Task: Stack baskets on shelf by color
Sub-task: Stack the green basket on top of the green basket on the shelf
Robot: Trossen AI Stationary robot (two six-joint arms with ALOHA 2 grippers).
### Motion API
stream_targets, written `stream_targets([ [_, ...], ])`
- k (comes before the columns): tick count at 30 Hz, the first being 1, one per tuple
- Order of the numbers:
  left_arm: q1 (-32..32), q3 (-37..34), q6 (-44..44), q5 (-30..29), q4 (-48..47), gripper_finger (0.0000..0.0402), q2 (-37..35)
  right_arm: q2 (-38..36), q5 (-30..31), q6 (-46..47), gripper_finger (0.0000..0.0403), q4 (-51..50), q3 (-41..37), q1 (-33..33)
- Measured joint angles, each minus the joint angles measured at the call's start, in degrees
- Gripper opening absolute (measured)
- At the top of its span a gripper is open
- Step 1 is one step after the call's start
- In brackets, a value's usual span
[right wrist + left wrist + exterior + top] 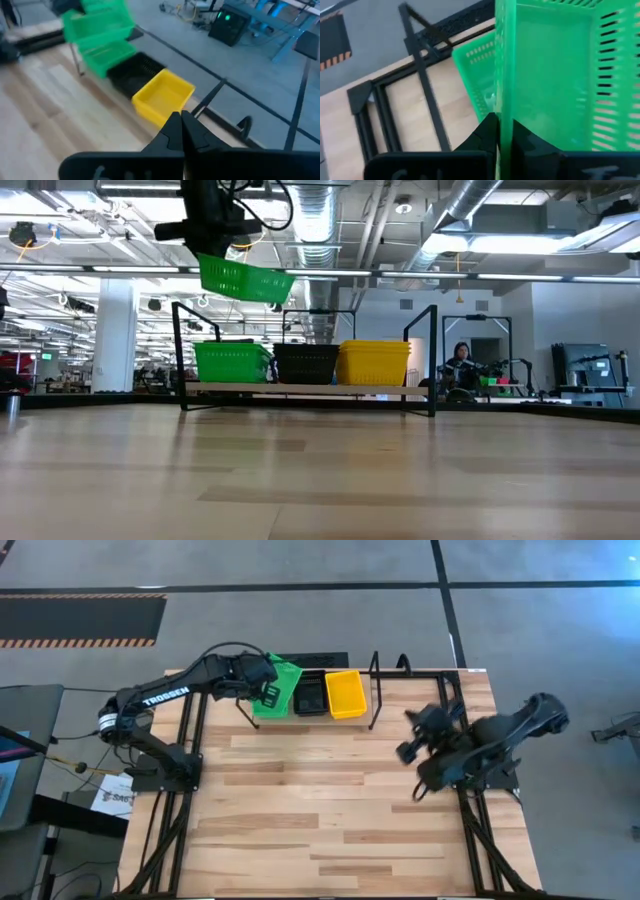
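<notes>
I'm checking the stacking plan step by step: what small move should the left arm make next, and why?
Probably lower straight down. The left gripper is shut on the rim of a green basket, which hangs tilted above the green stack at the shelf's end, beside the black and yellow ones. Levelling it while descending should seat it. The right gripper is moving, shut.

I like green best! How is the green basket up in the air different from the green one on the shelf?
The held green basket hangs tilted above the shelf, its wall pinched in the shut left gripper. The shelf green basket sits level on the plank beside the black basket, with nothing gripping it. Both are bright green with slotted sides and look the same size.
</notes>
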Motion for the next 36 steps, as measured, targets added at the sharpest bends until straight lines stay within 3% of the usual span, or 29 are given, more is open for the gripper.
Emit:
stream_targets([
  [7,-0.3,-3.5,-9.4,1.0,2.7,0.0000,-0.2,-13.4,0.1,-7.5,0.0001,-0.1,-7.5,-6.2],
  [14,-1.5,-11.2,-19.6,1.4,17.0,0.0000,-0.2,-23.9,-0.7,-14.3,0.0001,-0.1,-12.6,-10.0],
  [25,-1.4,-17.2,-34.3,-2.1,19.4,0.0000,-0.1,-31.1,-3.7,-24.8,0.0001,0.0,-13.1,-10.0],
  [36,-0.5,-17.6,-35.5,-3.5,16.6,0.0000,-0.1,-35.2,-3.6,-27.3,0.0001,-0.1,-13.1,-10.0],
])
